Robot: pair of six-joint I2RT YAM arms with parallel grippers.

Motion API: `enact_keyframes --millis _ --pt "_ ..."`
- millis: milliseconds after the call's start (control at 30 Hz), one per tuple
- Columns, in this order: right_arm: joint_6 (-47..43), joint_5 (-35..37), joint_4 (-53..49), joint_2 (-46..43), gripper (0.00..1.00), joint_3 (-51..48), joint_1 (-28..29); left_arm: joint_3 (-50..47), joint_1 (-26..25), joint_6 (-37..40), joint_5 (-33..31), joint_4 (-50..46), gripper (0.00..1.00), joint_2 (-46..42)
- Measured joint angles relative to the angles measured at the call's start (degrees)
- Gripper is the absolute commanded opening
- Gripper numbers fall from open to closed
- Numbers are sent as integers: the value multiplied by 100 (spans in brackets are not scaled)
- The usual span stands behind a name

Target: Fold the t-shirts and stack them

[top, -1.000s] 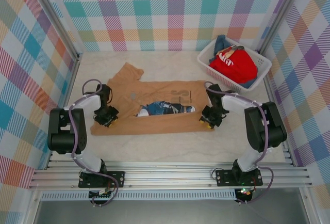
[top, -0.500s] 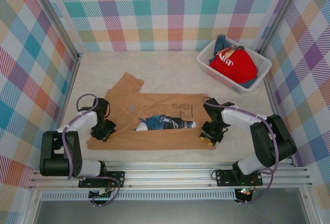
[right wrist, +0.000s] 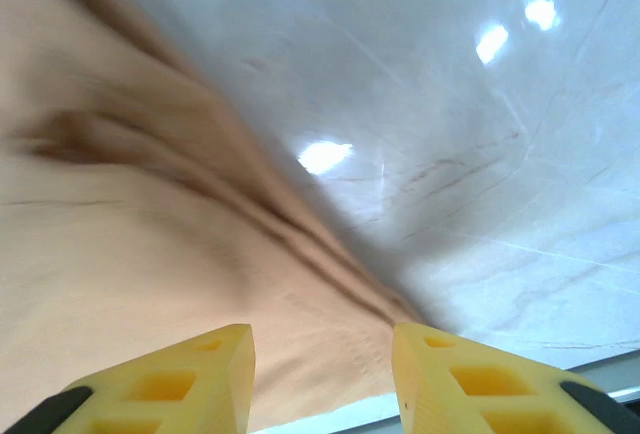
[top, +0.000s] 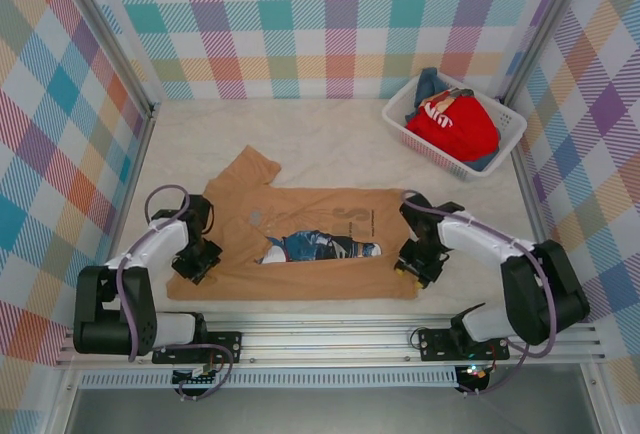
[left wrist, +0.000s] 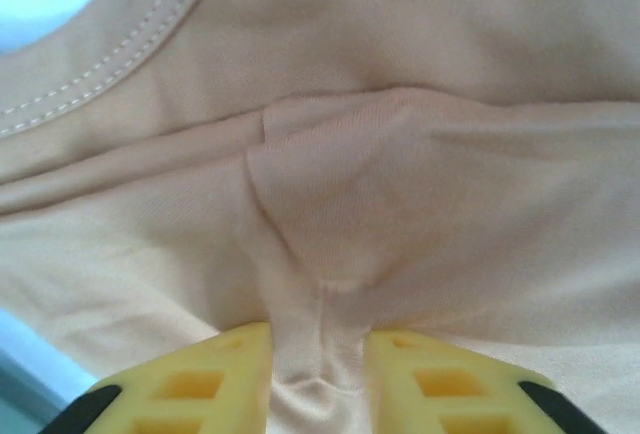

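The tan t-shirt [top: 310, 204] lies spread across the table with its near part folded up, and a strip of the blue cartoon print [top: 320, 247] shows in the gap. My left gripper [top: 195, 257] sits low on the shirt's left edge. In the left wrist view its yellow fingers [left wrist: 210, 379] open around a raised pleat of tan cloth [left wrist: 322, 354] that fills the gap of the left gripper [left wrist: 320, 344]. My right gripper [top: 413, 266] rests at the shirt's right edge. In the right wrist view the right gripper [right wrist: 322, 344] is open over the creased edge of the tan cloth [right wrist: 150, 254].
A white lattice basket [top: 396, 124] stands at the back right, holding the red t-shirt [top: 455, 126] and a blue one [top: 430, 82]. The metal rail [top: 320, 339] runs along the near edge, just below the shirt. Bare tabletop [top: 330, 129] lies behind the shirt.
Both grippers have moved toward the near edge, drawing the tan t-shirt with them. The right jaws have parted and let go of the cloth. The left jaws have widened slightly.
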Motion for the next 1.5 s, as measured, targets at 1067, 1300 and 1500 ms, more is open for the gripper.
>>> enact_keyframes --millis 1067,1300,1500 --pt "-380 1980 2249 3180 37 2927 -651 5493 96 1631 1228 802 49 3993" --pt "-485 1958 2218 3530 37 3185 -654 5630 96 1633 1314 896 49 4188" --pt "-592 1947 2006 3683 23 3418 -654 5838 96 1633 1327 927 49 4312"
